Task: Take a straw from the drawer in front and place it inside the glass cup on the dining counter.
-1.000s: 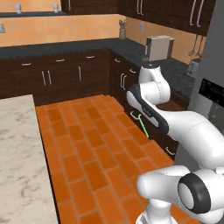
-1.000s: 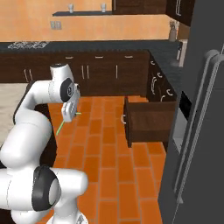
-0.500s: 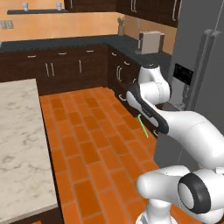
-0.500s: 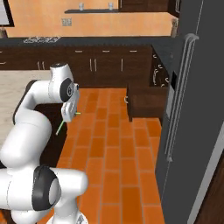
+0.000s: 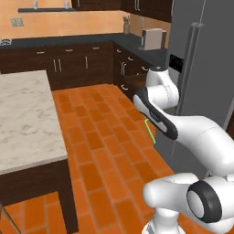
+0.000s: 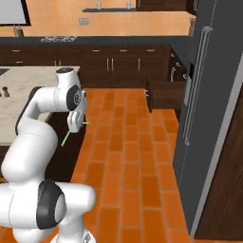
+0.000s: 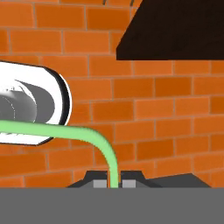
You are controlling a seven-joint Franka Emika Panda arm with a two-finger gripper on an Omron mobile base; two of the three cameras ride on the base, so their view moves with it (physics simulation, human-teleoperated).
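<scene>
1. The gripper (image 7: 114, 183) is closed tight on the straw (image 7: 103, 148) — in the hand view the green stick rises from between the two dark tips and bends off to one side. In the left base view the straw (image 5: 150, 131) hangs beside the forearm; in the right base view it (image 6: 70, 134) slants down below the wrist, over the brick floor (image 5: 109, 151).
2. The step in hand, as I judge it, is carrying the straw across to the dining table (image 5: 25, 119). The drawer (image 6: 164, 94) stands pulled out by the fridge (image 6: 216, 95), well apart from the arm.
3. Keep the grip firm and the wrist steady during the carry; a thin stick held near one end can pivot or slip.
4. I cannot make out the glass cup on the table from these views — so find it first, then approach.
5. Before lowering, turn the wrist until the free end points straight down, and centre it over the cup's mouth.
6. Let go only once the tip is well inside the rim.
</scene>
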